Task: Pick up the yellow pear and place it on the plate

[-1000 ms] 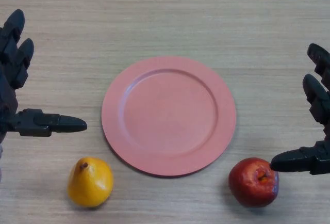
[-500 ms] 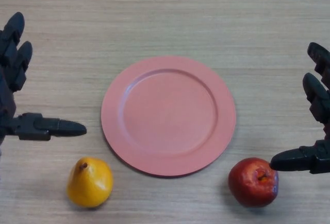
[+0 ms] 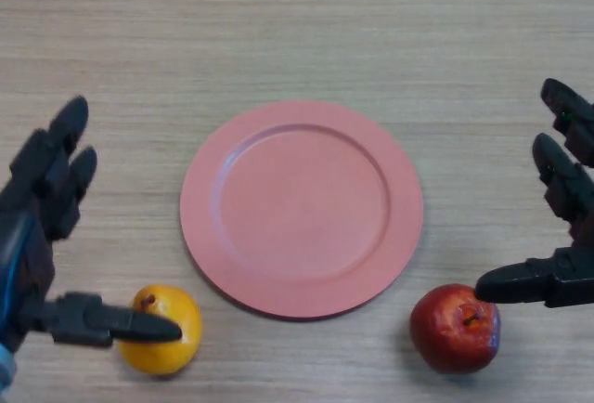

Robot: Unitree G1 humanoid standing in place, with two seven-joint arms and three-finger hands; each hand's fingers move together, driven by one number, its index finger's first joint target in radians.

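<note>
Reach step: my left hand [image 3: 42,236], fingers spread and empty, hovers over the small yellow pear [image 3: 160,329] on the wooden counter [image 3: 297,32] beside the round pink plate [image 3: 302,208]; next I must close around it.

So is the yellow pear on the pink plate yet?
No, the yellow pear lies on the wooden table beside the round pink plate.

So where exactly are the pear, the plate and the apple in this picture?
yellow pear [image 3: 167,352]: head view, on its lower body, below the thumb crossing it.
plate [image 3: 302,208]: head view, on its bare flat centre.
red apple [image 3: 453,331]: head view, on its rounded middle.
</note>
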